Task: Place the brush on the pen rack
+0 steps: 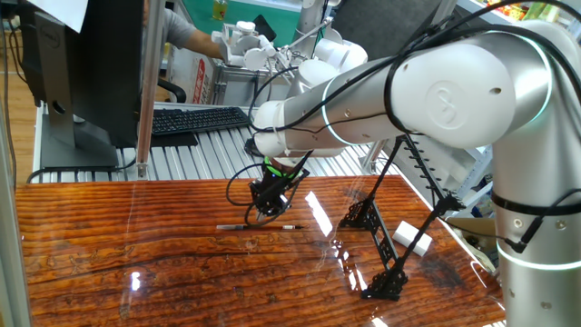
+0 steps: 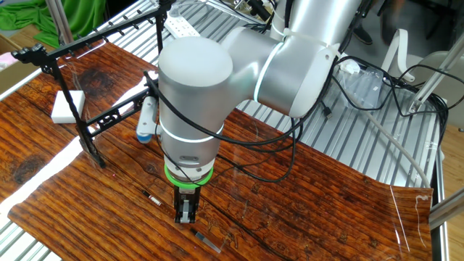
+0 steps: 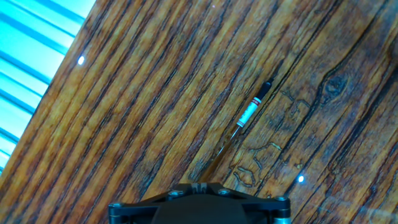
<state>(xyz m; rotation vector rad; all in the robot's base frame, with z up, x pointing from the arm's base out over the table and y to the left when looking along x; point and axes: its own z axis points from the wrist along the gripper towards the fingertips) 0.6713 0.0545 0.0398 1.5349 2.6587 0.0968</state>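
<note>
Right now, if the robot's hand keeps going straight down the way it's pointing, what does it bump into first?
Probably the brush. The gripper points straight down at the wooden table, and the brush lies flat right below it, sticking out on both sides. The gap between them is hard to judge.

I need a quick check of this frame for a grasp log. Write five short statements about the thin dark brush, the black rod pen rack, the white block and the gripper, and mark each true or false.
1. The thin dark brush with a pale silvery band lies flat on the glossy wooden table. True.
2. The brush rests across the large black rod pen rack. False: it lies on the table, apart from the rack.
3. The arm's two-finger gripper hangs just over the brush. True.
4. The small white rectangular block sits on top of the rack. False: it lies on the table beside the rack.
5. The gripper has lifted the brush off the table. False: the brush lies on the wood.
</note>
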